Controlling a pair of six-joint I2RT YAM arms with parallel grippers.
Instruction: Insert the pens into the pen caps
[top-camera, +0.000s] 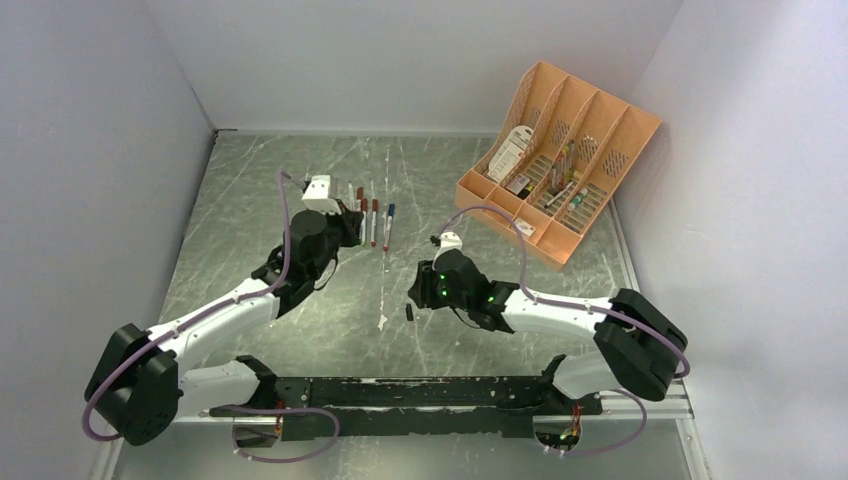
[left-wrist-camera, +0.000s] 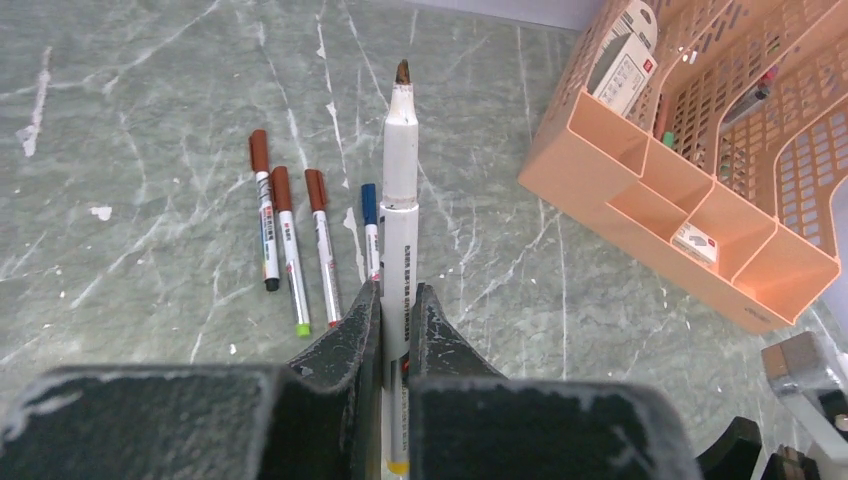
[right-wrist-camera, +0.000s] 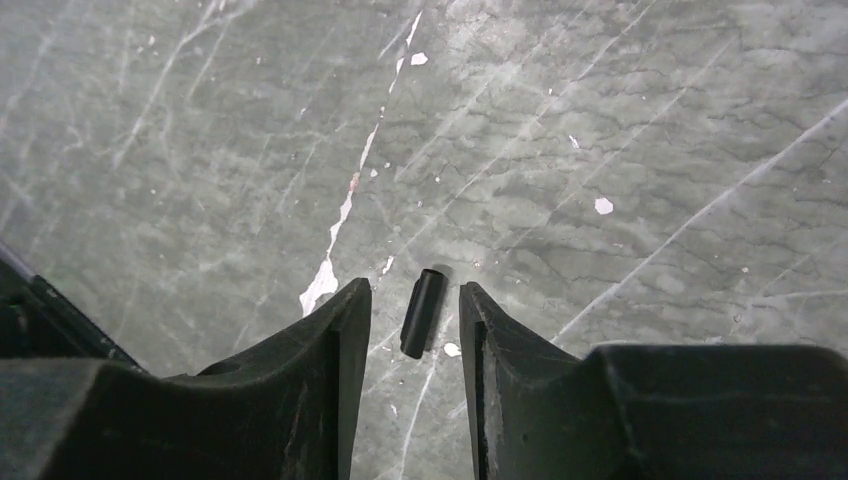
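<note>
Pen cap, black, lies on the table between the parted, untouching jaws of the right gripper; long axis 12 to 6, top leaning toward 1 o'clock. Left gripper clamped on uncapped pen, tip at 12 o'clock

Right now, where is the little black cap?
The black cap lies flat on the table, between the open jaws of the right gripper. In the top view it sits near the table's middle.
</note>
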